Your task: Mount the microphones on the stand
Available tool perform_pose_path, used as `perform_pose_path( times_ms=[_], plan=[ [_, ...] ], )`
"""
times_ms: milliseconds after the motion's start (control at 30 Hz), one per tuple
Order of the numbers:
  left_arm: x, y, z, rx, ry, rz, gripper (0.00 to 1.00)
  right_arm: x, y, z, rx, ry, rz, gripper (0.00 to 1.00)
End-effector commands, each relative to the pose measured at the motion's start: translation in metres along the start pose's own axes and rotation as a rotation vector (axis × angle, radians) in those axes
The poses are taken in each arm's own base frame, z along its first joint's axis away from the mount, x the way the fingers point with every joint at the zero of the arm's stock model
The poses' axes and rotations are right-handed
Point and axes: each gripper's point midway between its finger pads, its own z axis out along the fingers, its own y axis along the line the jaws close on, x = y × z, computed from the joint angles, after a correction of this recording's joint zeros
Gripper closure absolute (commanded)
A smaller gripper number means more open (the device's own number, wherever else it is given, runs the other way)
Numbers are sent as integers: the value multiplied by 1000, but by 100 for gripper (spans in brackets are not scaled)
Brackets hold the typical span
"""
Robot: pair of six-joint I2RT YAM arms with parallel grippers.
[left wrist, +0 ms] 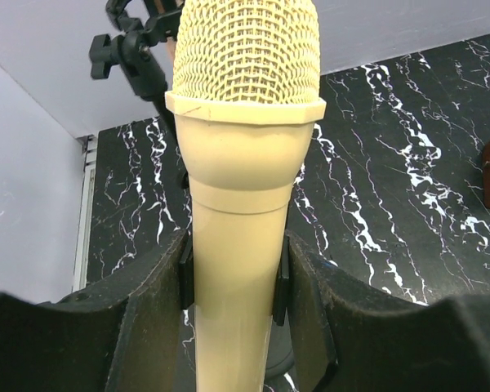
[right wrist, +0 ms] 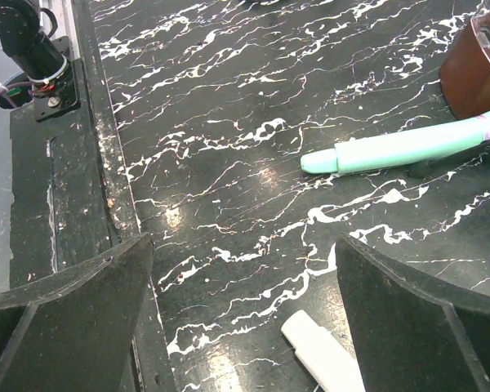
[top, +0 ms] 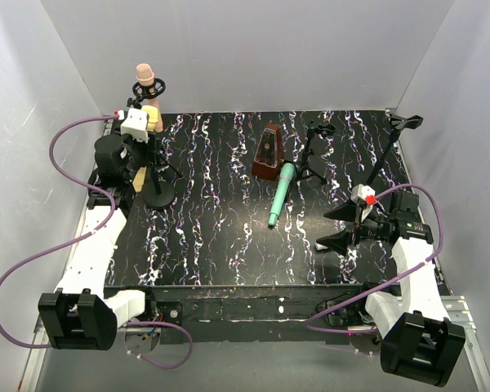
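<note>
Yellow microphone (left wrist: 243,163) — in left pincer (left wrist: 233,282) grip

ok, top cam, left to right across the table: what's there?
In order: peach-pink microphone → teal-green microphone → small black stand → tall black stand.

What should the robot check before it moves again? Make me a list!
1. Left gripper clamped on the yellow microphone: ok.
2. Yellow microphone seated in the stand: cannot tell, the arm blocks the view.
3. Pink microphone up on the stand: ok.
4. Right gripper open and empty: ok.
5. Green microphone on a stand: not ok, it lies on the table.
6. White microphone on a stand: not ok, it lies on the table by the right gripper.
</note>
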Motion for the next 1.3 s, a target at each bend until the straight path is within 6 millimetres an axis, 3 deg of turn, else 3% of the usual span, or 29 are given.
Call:
perform_pose_path(
  times_ms=[0,300,667,1000,1267],
  plan=[
    [1,9,-12,-58,-11,-47,78,-14,2,-1,-10,-29,-44,2],
    [6,23,-23,-148,17,-82,52,-15,2,-1,-11,-31,-47,2],
    [-15,38,-48,-235,-17,-131,2,-14,2,-2,-9,-31,-46,2],
    [-39,41,-86,-261,-37,-200,2,-14,2,-1,-10,-31,-44,2],
    [-71,33,-105,-220,-95,-288,2,-13,0,-2,-1,-28,-42,2]
  ],
)
